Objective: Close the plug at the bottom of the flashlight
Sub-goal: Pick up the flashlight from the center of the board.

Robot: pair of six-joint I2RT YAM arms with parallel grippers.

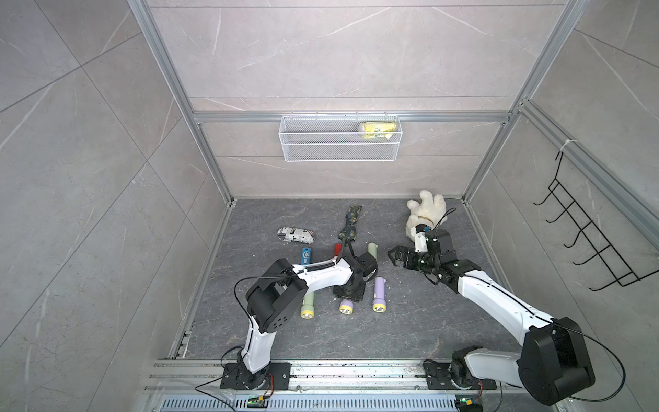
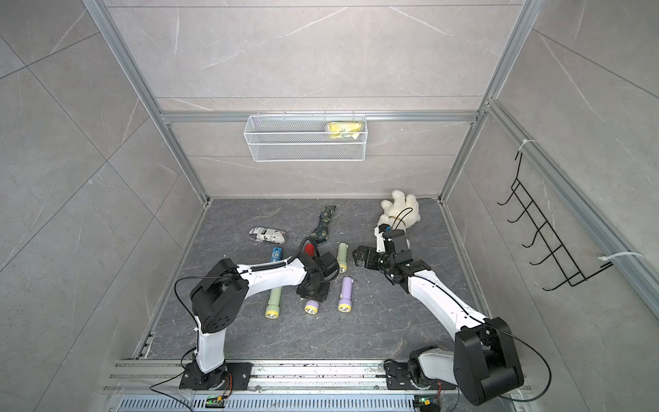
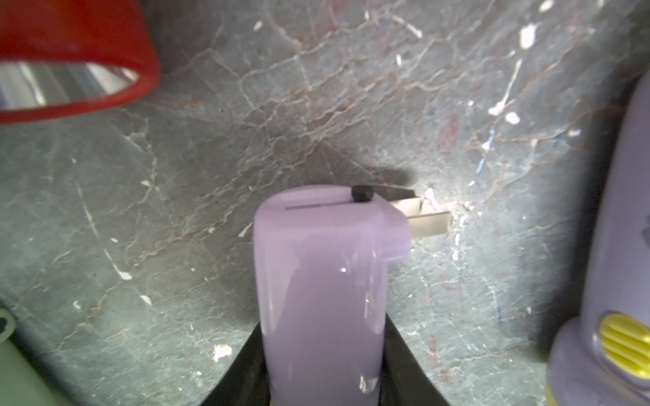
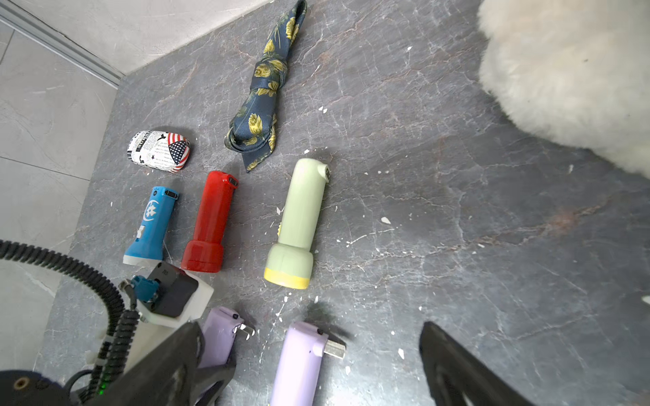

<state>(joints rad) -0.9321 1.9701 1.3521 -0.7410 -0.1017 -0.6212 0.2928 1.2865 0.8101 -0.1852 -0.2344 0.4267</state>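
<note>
On the floor (image 3: 211, 158), the lilac flashlight (image 3: 316, 281) clamped by the left gripper (image 3: 323, 369) could be dislodged if its plug (image 3: 427, 219) were shoved by the empty, gaping right gripper (image 1: 396, 256).

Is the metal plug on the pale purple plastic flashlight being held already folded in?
No, the two silver metal prongs jut out sideways from the end of the pale purple plastic flashlight.

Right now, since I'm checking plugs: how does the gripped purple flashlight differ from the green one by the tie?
The purple flashlight has its plug out; the green flashlight has its folded in. The left gripper is shut on the purple flashlight; the green flashlight lies free. Both have yellow fronts.
</note>
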